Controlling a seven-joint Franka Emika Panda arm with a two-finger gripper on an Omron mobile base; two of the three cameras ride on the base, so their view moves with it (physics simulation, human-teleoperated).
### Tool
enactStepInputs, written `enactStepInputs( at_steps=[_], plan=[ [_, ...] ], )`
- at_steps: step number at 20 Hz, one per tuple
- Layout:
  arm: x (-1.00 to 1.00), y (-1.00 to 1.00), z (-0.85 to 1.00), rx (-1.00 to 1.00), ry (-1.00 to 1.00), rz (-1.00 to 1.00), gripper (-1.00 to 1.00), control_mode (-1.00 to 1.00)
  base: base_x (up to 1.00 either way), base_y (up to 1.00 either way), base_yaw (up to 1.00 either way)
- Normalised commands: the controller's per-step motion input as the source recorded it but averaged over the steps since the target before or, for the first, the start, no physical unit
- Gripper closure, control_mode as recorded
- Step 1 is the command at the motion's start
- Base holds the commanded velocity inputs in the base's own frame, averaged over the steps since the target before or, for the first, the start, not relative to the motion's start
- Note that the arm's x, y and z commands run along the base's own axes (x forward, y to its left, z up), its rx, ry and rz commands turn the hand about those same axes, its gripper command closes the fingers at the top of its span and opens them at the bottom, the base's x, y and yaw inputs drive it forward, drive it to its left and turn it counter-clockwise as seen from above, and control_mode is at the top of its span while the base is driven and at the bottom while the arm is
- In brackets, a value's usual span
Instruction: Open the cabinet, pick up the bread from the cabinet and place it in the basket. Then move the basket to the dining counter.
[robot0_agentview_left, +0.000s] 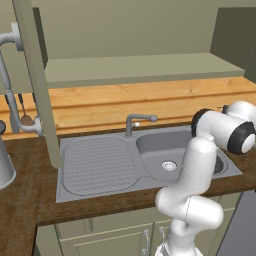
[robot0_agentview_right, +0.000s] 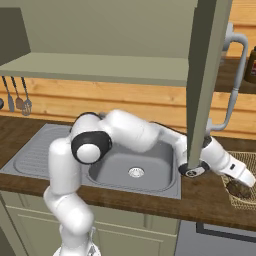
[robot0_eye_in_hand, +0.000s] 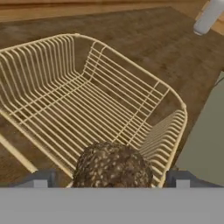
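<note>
The cabinet (robot0_agentview_left: 140, 67) stands open, its pale green shelf bare, with one door edge-on (robot0_agentview_right: 205, 75) in front of my forearm. The basket (robot0_agentview_right: 250, 162) sits on the dark wood worktop right of the sink. In the hand view it appears as an open weave with a flaring rim (robot0_eye_in_hand: 131, 61). The bread (robot0_eye_in_hand: 113, 164), a dark brown speckled loaf, lies inside it by the near wall and also shows from the right base (robot0_agentview_right: 239, 190). My gripper (robot0_eye_in_hand: 110, 179) hangs just above the loaf, open, with gaps between each fingertip and the bread. The dining counter is out of view.
A grey sink (robot0_agentview_left: 150, 160) with a drainboard and a faucet (robot0_agentview_left: 137, 120) lies left of the basket. Utensils (robot0_agentview_right: 17, 100) hang on the wooden back wall. A curved grey handle is fixed to the door, and a metal pot (robot0_agentview_left: 5, 170) stands far left.
</note>
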Motion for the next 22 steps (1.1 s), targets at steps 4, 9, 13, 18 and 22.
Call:
enactStepInputs(
  at_steps=[4,9,13,18,22],
  plan=[
    [0.2,0.45,0.12,0.0,0.07,0.0,-1.0,-1.0,0.0,0.0,0.0],
    [0.03,0.51,0.86,-0.07,0.0,0.04,-1.0,-1.0,0.0,0.0,0.0],
    [0.63,0.29,0.09,-0.2,0.17,0.13,-1.0,-1.0,0.0,0.0,0.0],
    [0.78,0.2,-0.01,-0.19,0.27,0.16,-1.0,-1.0,0.0,0.0,0.0],
    [0.25,-0.1,-0.41,-0.04,0.3,0.08,-1.0,-1.0,0.0,0.0,0.0]
  ],
)
